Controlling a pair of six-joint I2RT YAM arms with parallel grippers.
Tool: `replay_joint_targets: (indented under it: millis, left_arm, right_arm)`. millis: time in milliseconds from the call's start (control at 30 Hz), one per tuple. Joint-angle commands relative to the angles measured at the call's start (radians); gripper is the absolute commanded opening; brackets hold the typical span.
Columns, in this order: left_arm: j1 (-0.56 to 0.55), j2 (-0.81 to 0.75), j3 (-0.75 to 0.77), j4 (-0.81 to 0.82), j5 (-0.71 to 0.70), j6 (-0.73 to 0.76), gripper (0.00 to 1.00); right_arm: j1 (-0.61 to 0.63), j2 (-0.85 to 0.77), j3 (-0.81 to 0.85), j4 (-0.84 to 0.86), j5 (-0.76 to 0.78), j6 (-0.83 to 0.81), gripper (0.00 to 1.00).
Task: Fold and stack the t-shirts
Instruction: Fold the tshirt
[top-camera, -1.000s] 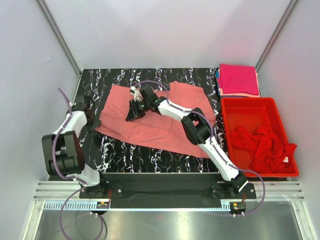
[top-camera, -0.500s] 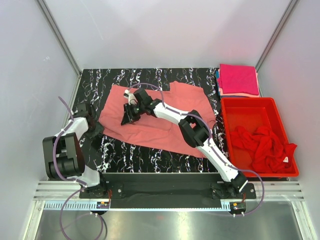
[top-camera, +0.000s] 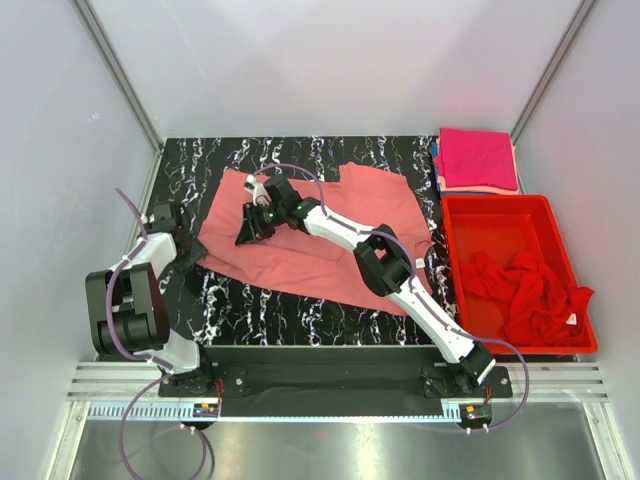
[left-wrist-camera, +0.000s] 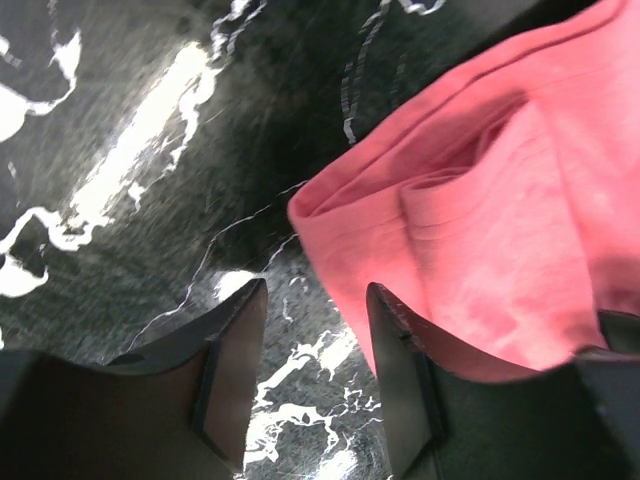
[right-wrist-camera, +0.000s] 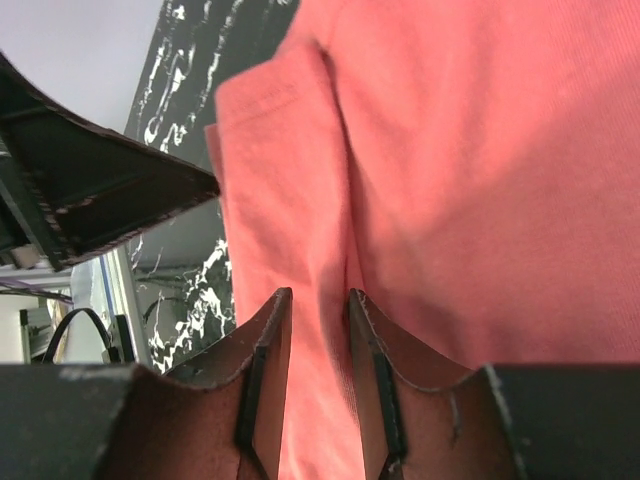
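Salmon-pink t-shirt (top-camera: 300, 262) lay flat under the right gripper (right-wrist-camera: 318, 296), grip indeterminate; left gripper (left-wrist-camera: 315, 295) stood, jaws apart, just before the hem corner (left-wrist-camera: 305, 208), seemingly poised to seize it.

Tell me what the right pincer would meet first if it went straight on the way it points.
The salmon-pink t-shirt: the right pincer points down at a raised fold of it, with cloth showing in the gap between the jaws. Whether the tips already touch it is unclear.
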Motion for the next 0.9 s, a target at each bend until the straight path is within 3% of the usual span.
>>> replay_joint_targets:
  millis: [0,133,233,533,667,867]
  left_arm:
    - [0.003,0.008,0.05,0.064,0.045,0.046,0.48]
    - [-0.001,0.013,0.097,-0.014,-0.044,0.074,0.45]
    - [-0.003,-0.012,0.105,-0.019,-0.107,0.091,0.46]
    - [-0.004,0.034,0.11,0.067,0.014,0.195,0.35]
    - [-0.006,0.06,0.113,0.051,-0.041,0.218,0.36]
    - [-0.004,0.088,0.111,0.094,0.003,0.261,0.39]
  right_arm:
    - [-0.001,0.013,0.039,0.027,-0.008,0.014,0.36]
    - [-0.001,0.021,0.051,0.033,0.002,0.017,0.26]
    - [-0.001,0.027,0.062,0.029,0.021,0.019,0.0]
    - [-0.001,0.015,0.042,0.056,0.045,0.034,0.0]
    - [-0.001,0.013,0.045,0.062,0.045,0.035,0.0]
    - [-0.001,0.01,0.041,0.062,0.035,0.038,0.0]
